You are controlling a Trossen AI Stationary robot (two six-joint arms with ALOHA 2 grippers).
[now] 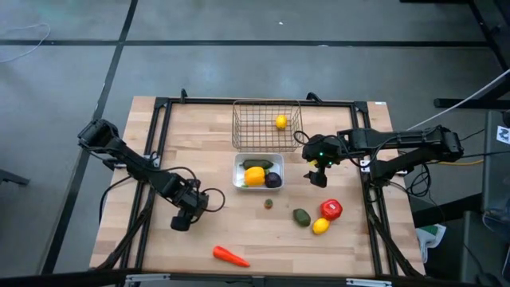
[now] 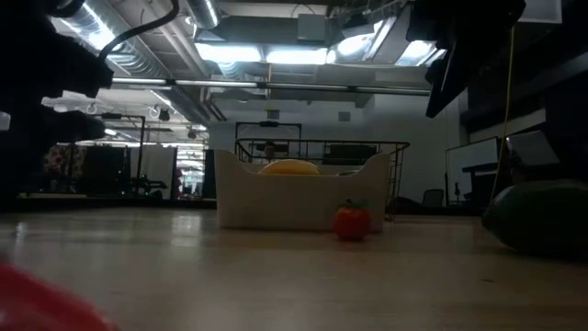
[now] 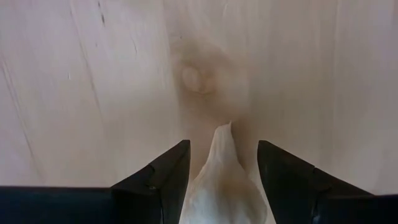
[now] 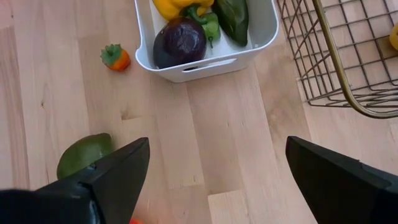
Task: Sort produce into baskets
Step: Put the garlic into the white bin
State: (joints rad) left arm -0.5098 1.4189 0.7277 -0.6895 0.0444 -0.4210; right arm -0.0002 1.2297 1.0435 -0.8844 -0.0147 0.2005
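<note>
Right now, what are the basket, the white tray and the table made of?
The basket looks like thin metal wire: open mesh with a shiny, brassy rim. The white tray seems to be smooth plastic, with rounded moulded corners and a slight gloss. The table appears to be pale wood, showing plank seams and grain.

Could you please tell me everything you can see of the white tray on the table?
The shallow white rectangular plastic-looking tray with rounded corners sits upright near the table's middle, close in front of the wire mesh basket. It holds a yellow pepper, a dark green vegetable and a purple eggplant. Neither gripper touches it.
</note>
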